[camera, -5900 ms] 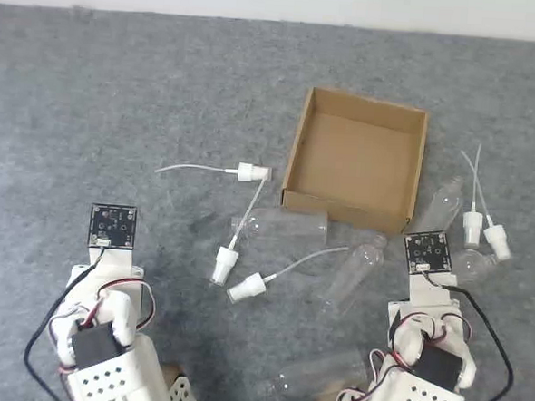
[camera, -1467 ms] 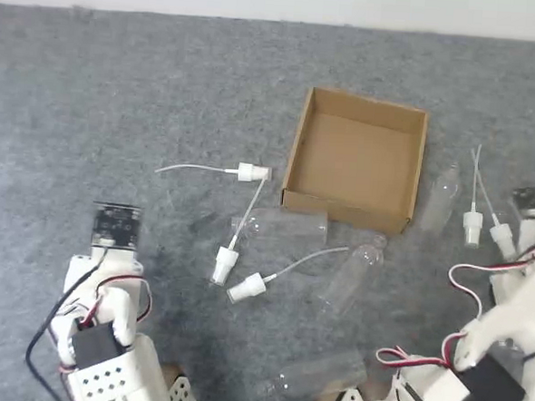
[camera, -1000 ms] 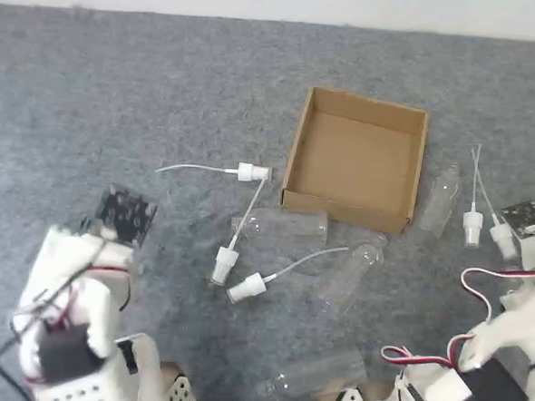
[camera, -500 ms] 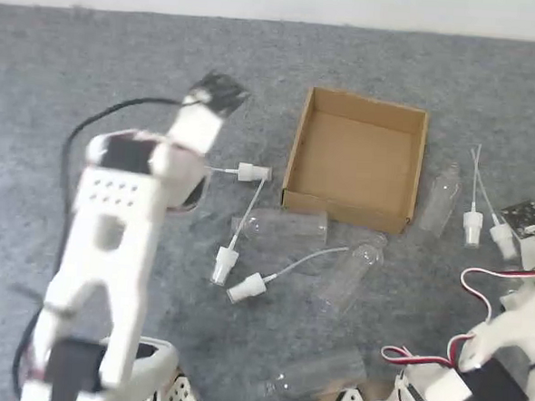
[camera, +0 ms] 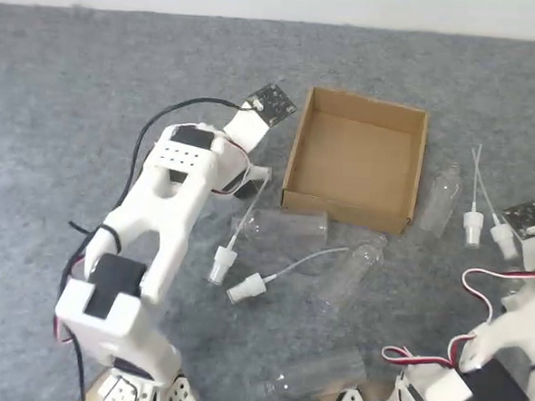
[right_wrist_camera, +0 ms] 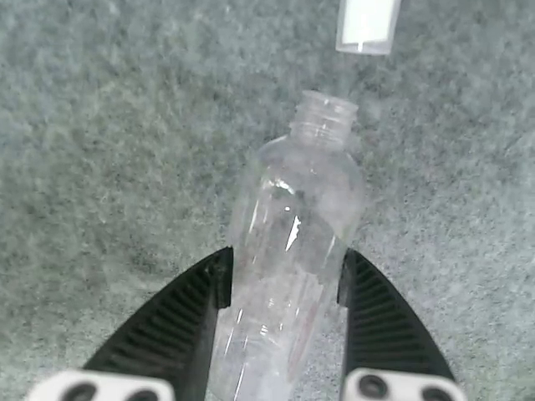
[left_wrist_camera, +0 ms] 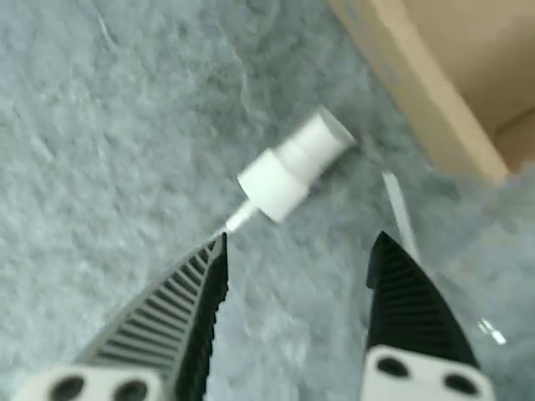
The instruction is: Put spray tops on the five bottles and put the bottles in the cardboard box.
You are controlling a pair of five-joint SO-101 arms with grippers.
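I see left tool (left_wrist_camera: 301,242) released over a spray top (left_wrist_camera: 292,167) (beside the cardboard box (left_wrist_camera: 435,109)); right tool (right_wrist_camera: 282,255) grasping a bottle (right_wrist_camera: 297,209).

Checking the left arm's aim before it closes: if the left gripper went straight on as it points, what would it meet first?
Most likely the white spray top, lying on the carpet ahead of the open left gripper, beside the cardboard box. Depth is unclear, so carpet might come first.

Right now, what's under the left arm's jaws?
A white spray top lies on the grey carpet below the open left jaws. One jaw covers most of its thin tube.
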